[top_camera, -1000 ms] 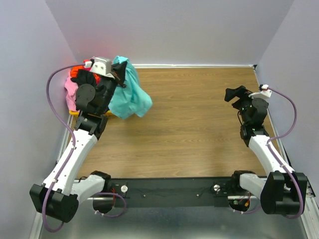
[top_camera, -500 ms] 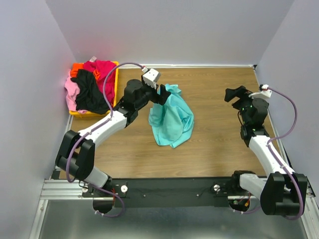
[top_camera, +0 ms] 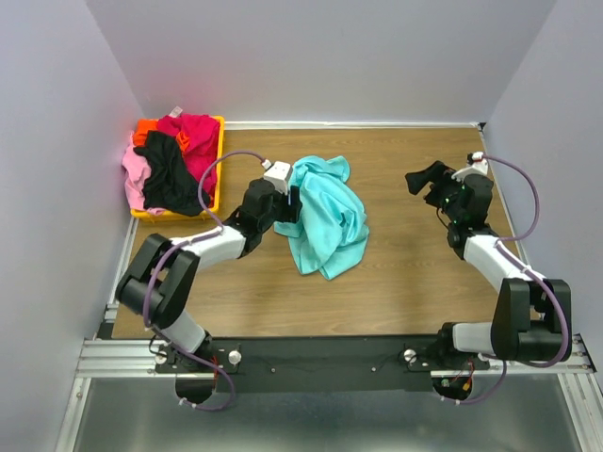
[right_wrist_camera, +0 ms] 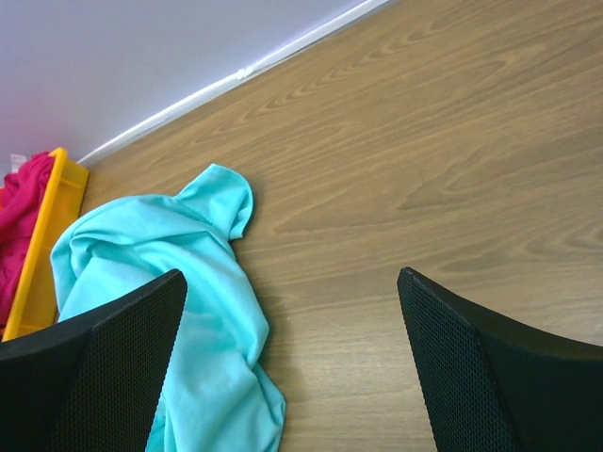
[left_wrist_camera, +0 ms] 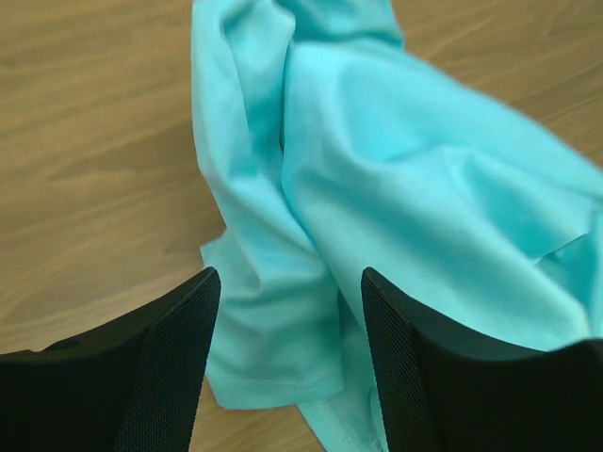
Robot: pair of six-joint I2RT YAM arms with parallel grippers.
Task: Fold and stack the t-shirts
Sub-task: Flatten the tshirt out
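The turquoise t-shirt (top_camera: pixel 326 220) lies crumpled on the wooden table, left of centre. My left gripper (top_camera: pixel 291 204) sits at its left edge, jaws open. In the left wrist view the cloth (left_wrist_camera: pixel 396 179) lies loose beneath the left gripper (left_wrist_camera: pixel 287 279), with nothing pinched between the fingers. My right gripper (top_camera: pixel 421 178) hovers to the right, wide open and empty. In the right wrist view the turquoise shirt (right_wrist_camera: pixel 184 292) lies ahead of the right gripper (right_wrist_camera: pixel 291 275), to its left. Magenta-red (top_camera: pixel 193 137), black (top_camera: pixel 168 175), pink (top_camera: pixel 132 180) and orange (top_camera: pixel 144 126) t-shirts are heaped at the back left.
The heaped shirts fill a yellow-orange plastic bin (top_camera: pixel 220 168) in the back left corner, also seen in the right wrist view as the bin (right_wrist_camera: pixel 42 247). Walls close the table on the left, back and right. Bare wood (top_camera: pixel 405 264) lies between the shirt and the right arm.
My left arm swung the turquoise shirt from above the bin to the table, opened and let it drop into a heap. My right gripper shifted slightly left, still open.
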